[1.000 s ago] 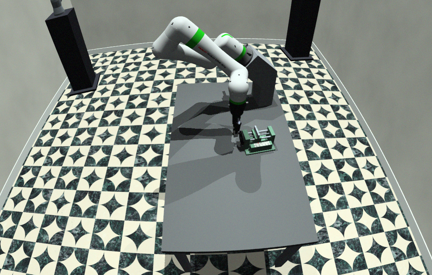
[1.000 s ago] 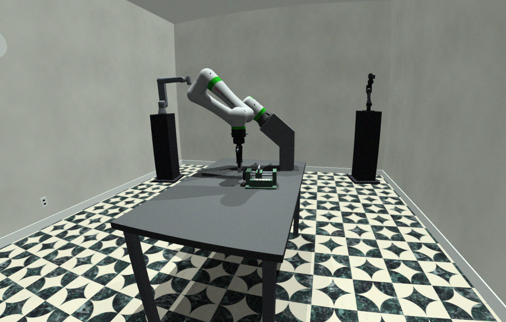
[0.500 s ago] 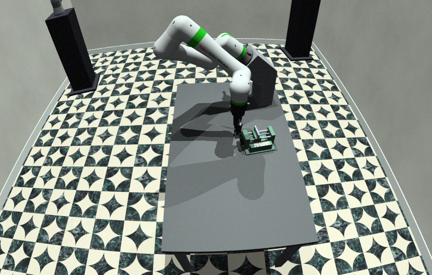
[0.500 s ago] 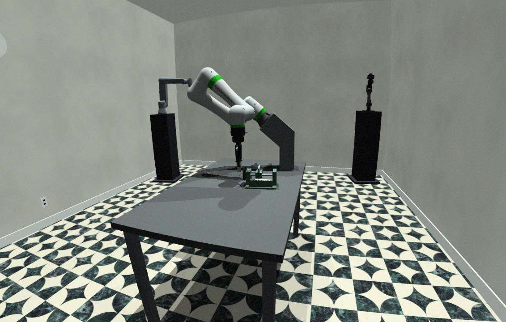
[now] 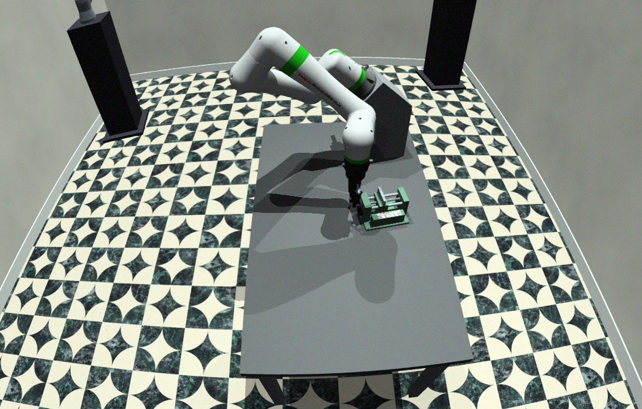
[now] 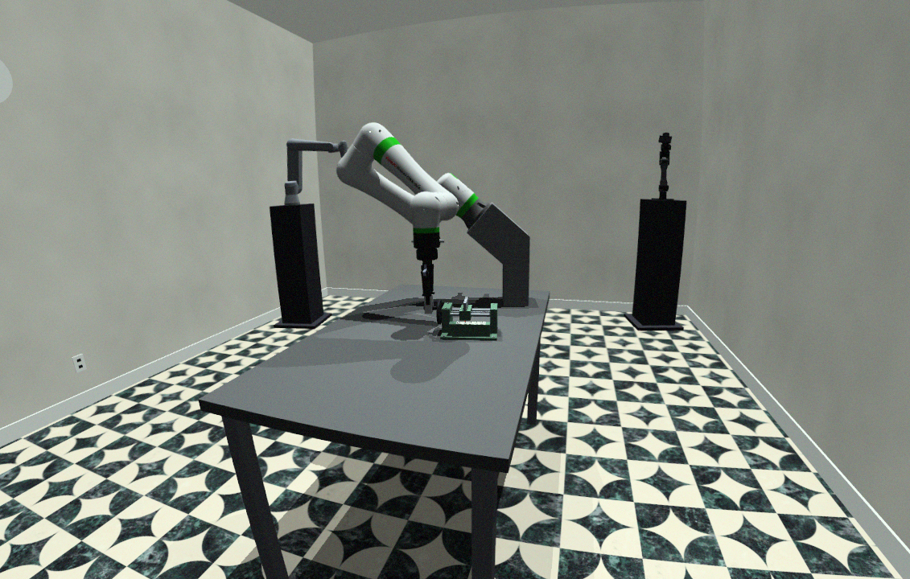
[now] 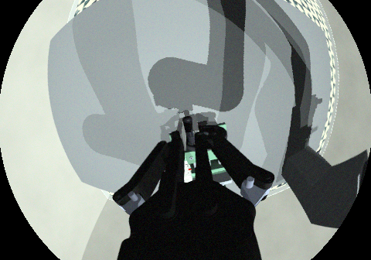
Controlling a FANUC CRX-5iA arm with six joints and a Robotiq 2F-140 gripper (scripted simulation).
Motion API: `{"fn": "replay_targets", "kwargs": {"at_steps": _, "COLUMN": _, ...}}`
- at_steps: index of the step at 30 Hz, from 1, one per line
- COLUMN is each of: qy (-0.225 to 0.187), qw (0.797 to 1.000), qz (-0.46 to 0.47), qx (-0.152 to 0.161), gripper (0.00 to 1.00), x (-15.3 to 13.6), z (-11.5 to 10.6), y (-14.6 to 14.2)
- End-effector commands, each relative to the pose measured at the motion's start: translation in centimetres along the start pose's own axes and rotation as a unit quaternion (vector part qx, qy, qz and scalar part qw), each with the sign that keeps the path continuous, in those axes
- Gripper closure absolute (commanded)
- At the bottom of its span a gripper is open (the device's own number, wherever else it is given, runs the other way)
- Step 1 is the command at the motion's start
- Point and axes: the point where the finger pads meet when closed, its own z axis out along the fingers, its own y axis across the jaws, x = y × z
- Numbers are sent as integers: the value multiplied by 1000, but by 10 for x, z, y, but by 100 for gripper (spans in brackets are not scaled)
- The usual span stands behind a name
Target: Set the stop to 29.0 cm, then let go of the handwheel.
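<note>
Your black two-finger gripper [image 5: 352, 205] [image 6: 428, 310] [image 7: 188, 123] is drawn narrow, closed on the black cylindrical handle [image 7: 188, 122] of the dark round handwheel [image 5: 359, 209] [image 6: 439, 312]. Beyond it, the pale-topped green stop [image 5: 381, 197] [image 6: 465, 310] stands part-way along the rods, between the end blocks. The green metal fixture [image 5: 402, 221] [image 6: 468, 333] [image 7: 191, 155] sits near the grey tabletop's [image 5: 313, 325] [image 6: 372, 403] [image 7: 178, 39] right edge in the top view. Setting appears under way; the white scale [image 5: 389, 214] [image 6: 471, 323] [image 7: 187, 175] is unreadable to you, so 29.0 cm is unconfirmed. Release remains outstanding
</note>
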Motion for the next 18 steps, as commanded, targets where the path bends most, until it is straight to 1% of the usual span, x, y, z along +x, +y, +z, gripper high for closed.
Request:
{"fn": "replay_targets", "kwargs": {"at_steps": 1, "qy": 0, "qw": 1000, "qz": 0, "qx": 0, "gripper": 96, "x": 0, "z": 7, "y": -5}}
{"fn": "replay_targets", "kwargs": {"at_steps": 4, "qy": 0, "qw": 1000, "qz": 0, "qx": 0, "gripper": 96, "x": 0, "z": 9, "y": -6}}
{"fn": "replay_targets", "kwargs": {"at_steps": 18, "qy": 0, "qw": 1000, "qz": 0, "qx": 0, "gripper": 96, "x": 0, "z": 30, "y": -8}}
